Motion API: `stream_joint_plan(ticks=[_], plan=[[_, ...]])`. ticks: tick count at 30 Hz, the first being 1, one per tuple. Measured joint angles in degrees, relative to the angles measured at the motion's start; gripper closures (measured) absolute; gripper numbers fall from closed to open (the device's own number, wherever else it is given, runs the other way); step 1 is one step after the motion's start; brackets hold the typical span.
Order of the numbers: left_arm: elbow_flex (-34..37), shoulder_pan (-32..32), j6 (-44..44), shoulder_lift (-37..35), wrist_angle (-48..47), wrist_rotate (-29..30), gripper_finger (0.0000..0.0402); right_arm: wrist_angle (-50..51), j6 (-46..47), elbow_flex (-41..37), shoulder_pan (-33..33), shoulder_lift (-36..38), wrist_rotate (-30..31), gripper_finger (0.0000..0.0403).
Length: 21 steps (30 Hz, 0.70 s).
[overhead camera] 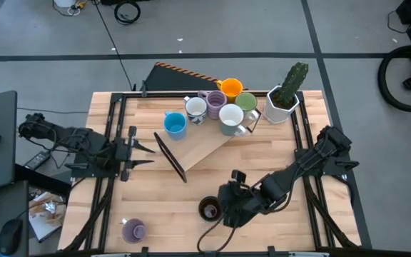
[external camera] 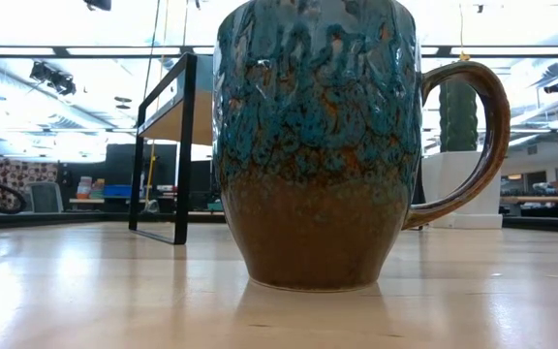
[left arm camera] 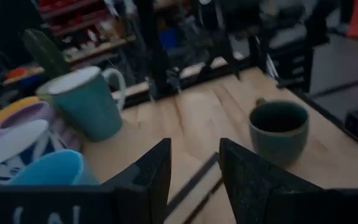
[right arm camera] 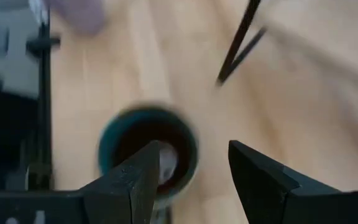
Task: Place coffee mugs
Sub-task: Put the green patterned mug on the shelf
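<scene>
Glossy glazed ceramic dark brown mug [external camera: 318, 145] – mottled teal over brown, pale smooth wood table [external camera: 95, 291] – soft sheen

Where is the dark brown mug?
In the high view the dark brown mug stands near the table's front edge, beside the right tool, apart from the other mugs.
</scene>
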<state>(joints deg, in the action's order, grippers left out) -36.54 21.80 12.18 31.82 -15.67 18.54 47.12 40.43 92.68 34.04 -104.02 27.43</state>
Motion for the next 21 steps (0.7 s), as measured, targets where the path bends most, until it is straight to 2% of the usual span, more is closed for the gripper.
stream_joint_plan(ticks=[5,7,14,21], plan=[[2.19,-0.04,-2.54,-2.15,0.75,1.07,0.0260,0.79,7.48,-0.07,0.15,-2.02,-9.97,0.0205],[3.24,-0.02,-2.62,-2.33,0.18,1.19,0.0261,1.45,11.53,-0.02,0.01,-2.30,-12.14,0.0206],[9.86,-0.02,-3.17,-6.81,3.42,5.19,0.0261,2.92,13.95,-0.05,1.71,-4.96,-8.43,0.0206],[12.84,0.03,-5.59,-12.75,3.66,7.04,0.0261,5.06,8.07,-0.07,3.49,-7.25,-6.80,0.0206]])
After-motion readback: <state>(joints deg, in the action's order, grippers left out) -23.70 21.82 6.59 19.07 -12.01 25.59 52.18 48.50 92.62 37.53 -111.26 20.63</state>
